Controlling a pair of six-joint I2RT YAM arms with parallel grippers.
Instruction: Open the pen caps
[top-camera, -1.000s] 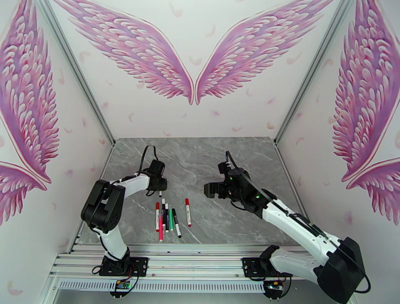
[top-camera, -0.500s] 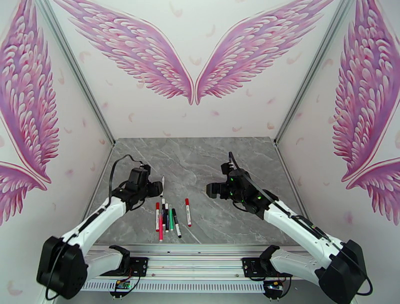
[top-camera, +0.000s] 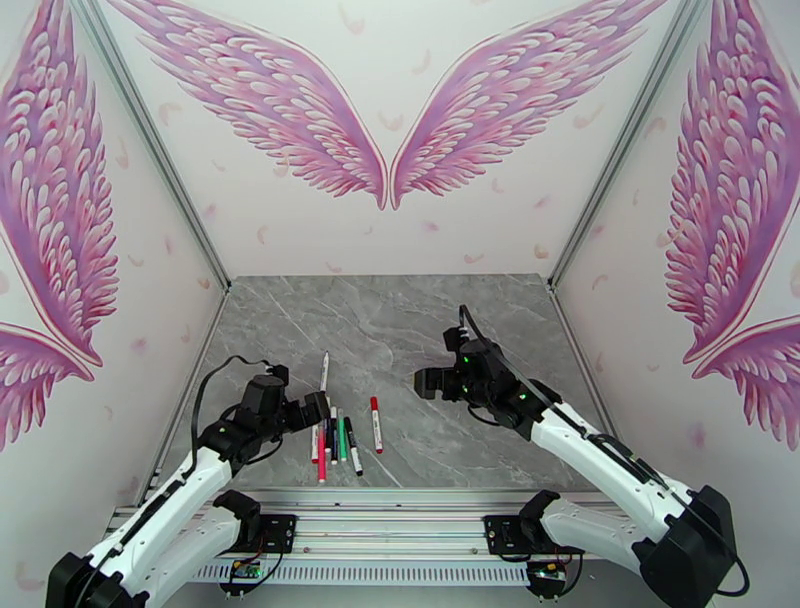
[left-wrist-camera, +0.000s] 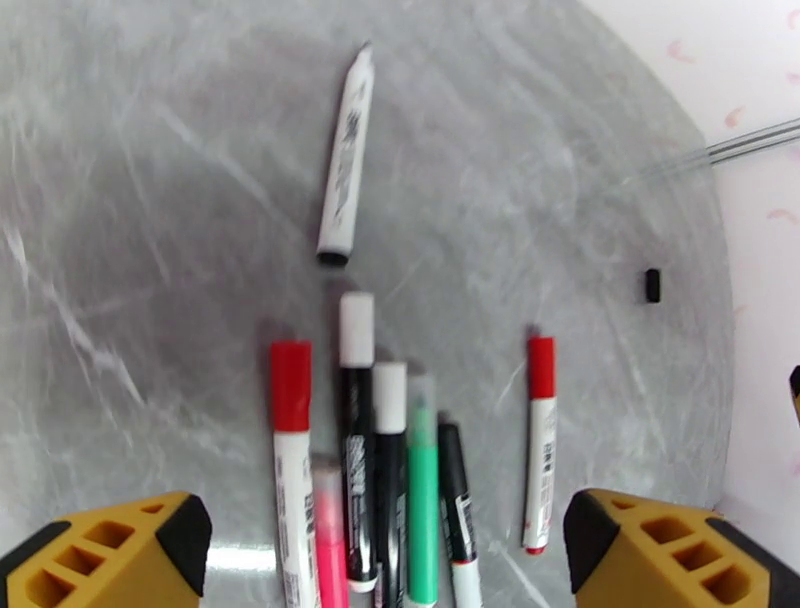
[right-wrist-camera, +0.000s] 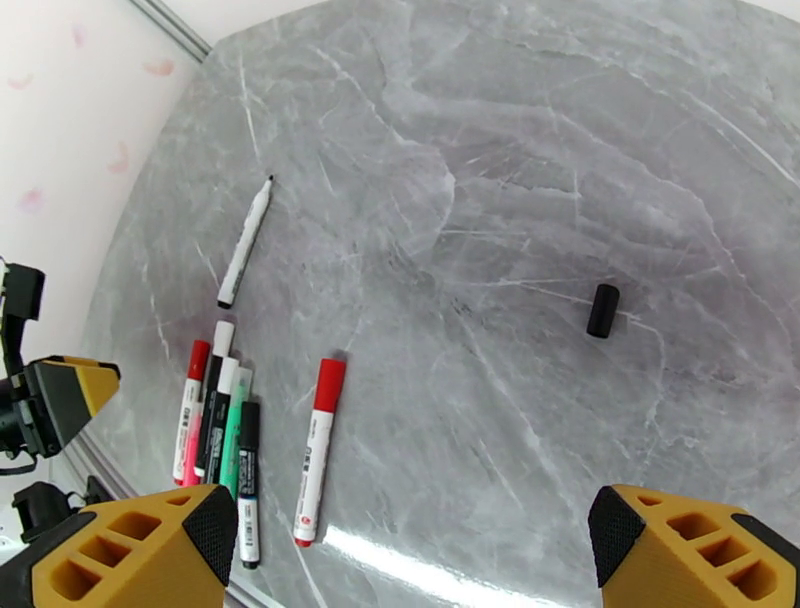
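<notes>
Robot lab booth; white walls (top-camera: 400, 250) printed with pink wings (top-camera: 270, 100), aluminium corner posts (top-camera: 148, 140). Grey marble-look counter (top-camera: 400, 320); two arms (top-camera: 590, 448) bolted to a metal rail (top-camera: 400, 518).

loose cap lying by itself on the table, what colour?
Black. The loose cap shows best in the right wrist view, alone on the grey marble.

8 pens (left-wrist-camera: 422, 470) incl. 1 uncapped pen (left-wrist-camera: 343, 170), plus 1 loose blk cap (left-wrist-camera: 652, 285).
</notes>
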